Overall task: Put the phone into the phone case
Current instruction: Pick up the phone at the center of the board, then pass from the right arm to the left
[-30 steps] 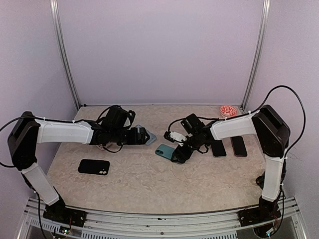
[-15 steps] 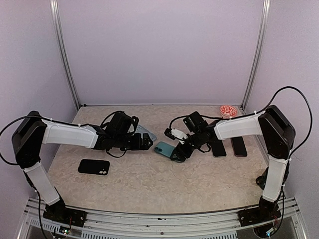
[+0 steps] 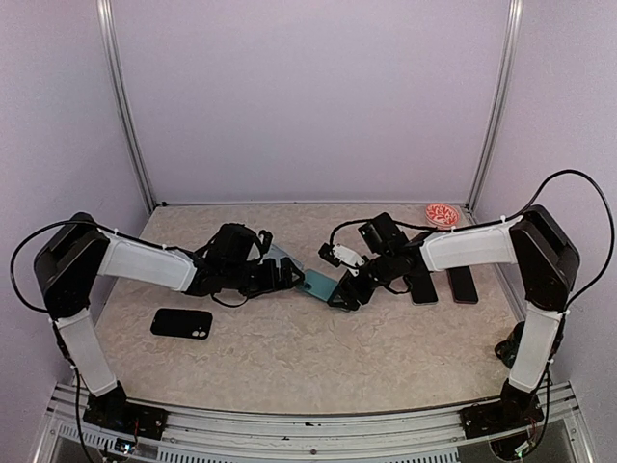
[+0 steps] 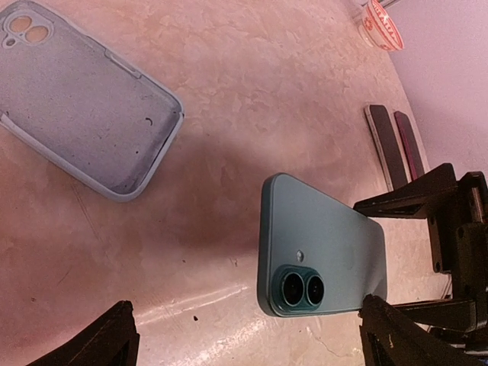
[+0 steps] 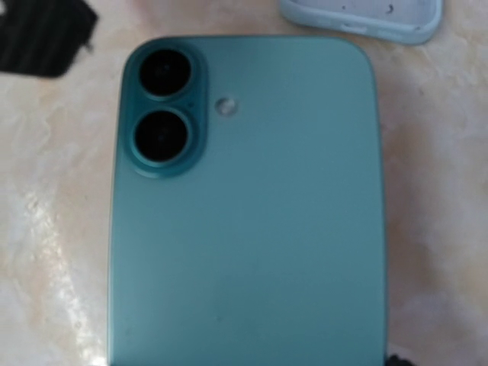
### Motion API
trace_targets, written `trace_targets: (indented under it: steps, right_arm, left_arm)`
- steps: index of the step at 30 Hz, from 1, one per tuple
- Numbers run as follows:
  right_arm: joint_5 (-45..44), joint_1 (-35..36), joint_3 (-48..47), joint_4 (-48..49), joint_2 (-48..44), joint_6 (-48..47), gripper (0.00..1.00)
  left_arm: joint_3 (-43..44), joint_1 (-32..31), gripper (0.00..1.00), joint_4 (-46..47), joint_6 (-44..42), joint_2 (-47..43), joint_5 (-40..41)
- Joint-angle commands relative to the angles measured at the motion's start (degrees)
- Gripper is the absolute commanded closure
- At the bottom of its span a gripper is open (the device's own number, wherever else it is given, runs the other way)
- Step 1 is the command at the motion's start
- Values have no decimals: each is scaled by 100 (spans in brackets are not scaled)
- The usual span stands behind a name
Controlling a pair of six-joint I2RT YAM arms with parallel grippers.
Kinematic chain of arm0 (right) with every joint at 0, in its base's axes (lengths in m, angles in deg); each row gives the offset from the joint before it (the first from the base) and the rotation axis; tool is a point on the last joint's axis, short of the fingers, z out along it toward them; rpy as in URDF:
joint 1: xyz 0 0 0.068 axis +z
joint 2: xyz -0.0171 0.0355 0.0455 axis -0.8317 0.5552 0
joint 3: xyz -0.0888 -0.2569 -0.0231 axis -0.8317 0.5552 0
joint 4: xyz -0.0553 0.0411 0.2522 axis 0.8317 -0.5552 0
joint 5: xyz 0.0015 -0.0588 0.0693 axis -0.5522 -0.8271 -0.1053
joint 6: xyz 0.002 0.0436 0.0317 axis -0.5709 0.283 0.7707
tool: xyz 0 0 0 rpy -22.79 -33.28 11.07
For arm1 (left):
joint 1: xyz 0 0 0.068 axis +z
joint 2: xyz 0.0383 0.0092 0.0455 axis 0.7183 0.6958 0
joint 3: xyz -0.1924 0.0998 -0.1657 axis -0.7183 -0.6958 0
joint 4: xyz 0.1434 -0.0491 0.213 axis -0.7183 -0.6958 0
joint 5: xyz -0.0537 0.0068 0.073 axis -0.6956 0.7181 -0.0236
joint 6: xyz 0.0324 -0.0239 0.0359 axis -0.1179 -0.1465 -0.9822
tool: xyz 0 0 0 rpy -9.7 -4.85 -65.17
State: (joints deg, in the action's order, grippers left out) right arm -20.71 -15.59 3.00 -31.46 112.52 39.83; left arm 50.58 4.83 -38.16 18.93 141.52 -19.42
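From above, the teal phone sits near the middle of the table. Its lower end is clamped across the width by the right gripper. The left gripper faces it from just beside, jaws spread wide and holding nothing. The phone case lies toward the far edge, partly under the left gripper.

The left wrist view shows the phone case hollow side up. Its long axis is at an angle to the phone's, with bare table between them. The phone is back up, camera end toward the left arm.

In the right wrist view the phone fills the frame, with a corner of the case just past its top edge.

The right arm has the phone, and the case lies beyond its camera end. Back up over an upturned case, the phone probably needs turning over before it can seat.
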Motion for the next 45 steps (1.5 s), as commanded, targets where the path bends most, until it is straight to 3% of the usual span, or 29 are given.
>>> trace_targets:
  steps: [1, 14, 25, 45]
  right_arm:
    - [165, -26, 66, 306, -273, 53, 33]
    - [298, -17, 202, 437, -398, 14, 33]
    - [379, 26, 281, 506, -459, -41, 33]
    - [340, 143, 238, 444, -397, -172, 33]
  left_arm:
    - [-169, 153, 1, 915, 489, 220, -728]
    - [-432, 341, 1, 2474, 1577, 594, -1807]
    - [-348, 408, 2, 3253, 2337, 1092, -2299]
    - [-282, 364, 36, 4040, 2841, 1295, -2624]
